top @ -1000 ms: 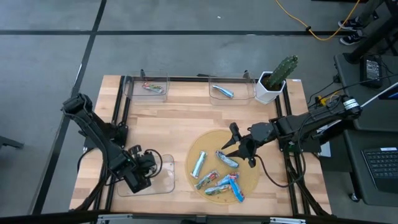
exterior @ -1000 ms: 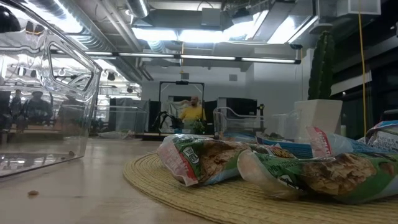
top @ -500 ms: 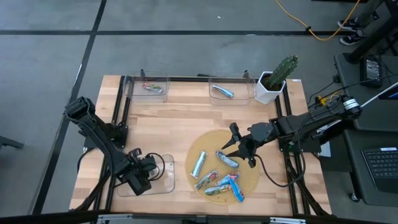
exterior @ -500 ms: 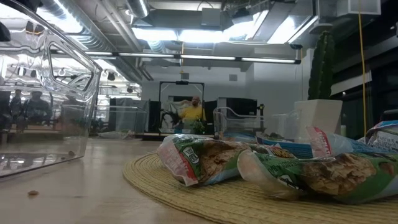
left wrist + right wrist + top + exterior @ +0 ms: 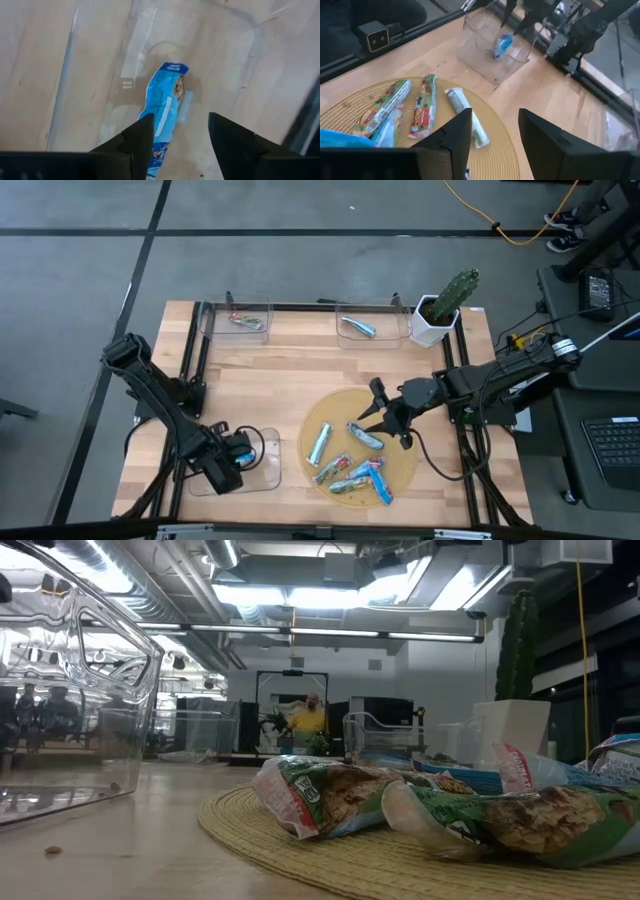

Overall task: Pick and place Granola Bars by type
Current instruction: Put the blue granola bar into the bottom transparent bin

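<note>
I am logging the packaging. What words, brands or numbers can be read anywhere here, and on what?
Blue bar in the clear tray: white print, too blurred to read.
Green bars on the woven mat: a round logo, unreadable.
No other legible text.

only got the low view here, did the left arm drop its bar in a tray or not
Observer: The blue bar lies on the floor of the clear tray, between the left gripper's open fingers.
Operator: which tray
Observer: The one at the table's near left corner, beside the round mat.
Operator: right arm doing anything
Observer: The right gripper hovers open over the mat's bars, holding nothing.
</note>
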Controlling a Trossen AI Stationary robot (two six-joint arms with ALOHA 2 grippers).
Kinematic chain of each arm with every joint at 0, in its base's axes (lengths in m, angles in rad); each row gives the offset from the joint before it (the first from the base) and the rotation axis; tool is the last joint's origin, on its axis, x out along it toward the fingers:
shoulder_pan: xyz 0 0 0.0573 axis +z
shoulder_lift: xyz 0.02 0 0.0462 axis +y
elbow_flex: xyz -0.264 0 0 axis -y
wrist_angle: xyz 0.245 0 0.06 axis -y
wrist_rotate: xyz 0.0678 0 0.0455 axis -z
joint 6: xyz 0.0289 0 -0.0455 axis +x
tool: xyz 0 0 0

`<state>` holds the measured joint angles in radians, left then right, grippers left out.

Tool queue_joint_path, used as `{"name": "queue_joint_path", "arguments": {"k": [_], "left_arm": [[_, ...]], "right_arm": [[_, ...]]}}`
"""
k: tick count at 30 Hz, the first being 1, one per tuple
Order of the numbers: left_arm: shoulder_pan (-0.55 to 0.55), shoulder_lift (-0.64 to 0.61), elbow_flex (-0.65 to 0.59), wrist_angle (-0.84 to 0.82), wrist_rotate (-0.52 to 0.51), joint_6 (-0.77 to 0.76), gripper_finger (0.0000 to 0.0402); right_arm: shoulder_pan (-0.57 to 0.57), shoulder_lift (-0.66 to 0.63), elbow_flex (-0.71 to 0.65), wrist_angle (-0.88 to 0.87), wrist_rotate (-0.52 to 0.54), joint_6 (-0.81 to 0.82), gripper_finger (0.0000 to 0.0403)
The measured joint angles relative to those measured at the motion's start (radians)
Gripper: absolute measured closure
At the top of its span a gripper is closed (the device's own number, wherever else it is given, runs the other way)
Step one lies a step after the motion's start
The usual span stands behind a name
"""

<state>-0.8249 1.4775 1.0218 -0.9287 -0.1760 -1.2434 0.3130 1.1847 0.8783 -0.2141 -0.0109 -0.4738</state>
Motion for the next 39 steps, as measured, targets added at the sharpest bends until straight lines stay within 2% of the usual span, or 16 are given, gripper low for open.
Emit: {"name": "queue_joint_path", "arguments": {"k": [5, 11, 20, 26, 35, 39], "left_arm": [[0.000, -0.038, 0.000, 0.038, -0.048, 0.020, 0.0225], [0.000, -0.074, 0.000, 0.159, -0.215, 0.183, 0.0230], [0.000, -0.078, 0.000, 0.181, -0.415, 0.381, 0.0230], [0.000, -0.078, 0.000, 0.193, -0.507, 0.462, 0.0233], [0.000, -0.078, 0.000, 0.212, -0.520, 0.483, 0.0233], [0.000, -0.078, 0.000, 0.213, -0.540, 0.490, 0.0233]], "right_arm": [[0.000, 0.000, 0.000, -0.057, -0.002, 0.027, 0.0238], [0.000, 0.014, 0.000, -0.163, -0.137, 0.053, 0.0238], [0.003, 0.166, 0.000, -0.135, -0.135, 0.130, 0.0238], [0.001, 0.302, 0.000, -0.111, -0.027, 0.193, 0.0238], [-0.023, 0.408, 0.000, -0.116, 0.242, 0.355, 0.0231], [-0.035, 0.414, 0.000, -0.106, 0.232, 0.403, 0.0204]]}}
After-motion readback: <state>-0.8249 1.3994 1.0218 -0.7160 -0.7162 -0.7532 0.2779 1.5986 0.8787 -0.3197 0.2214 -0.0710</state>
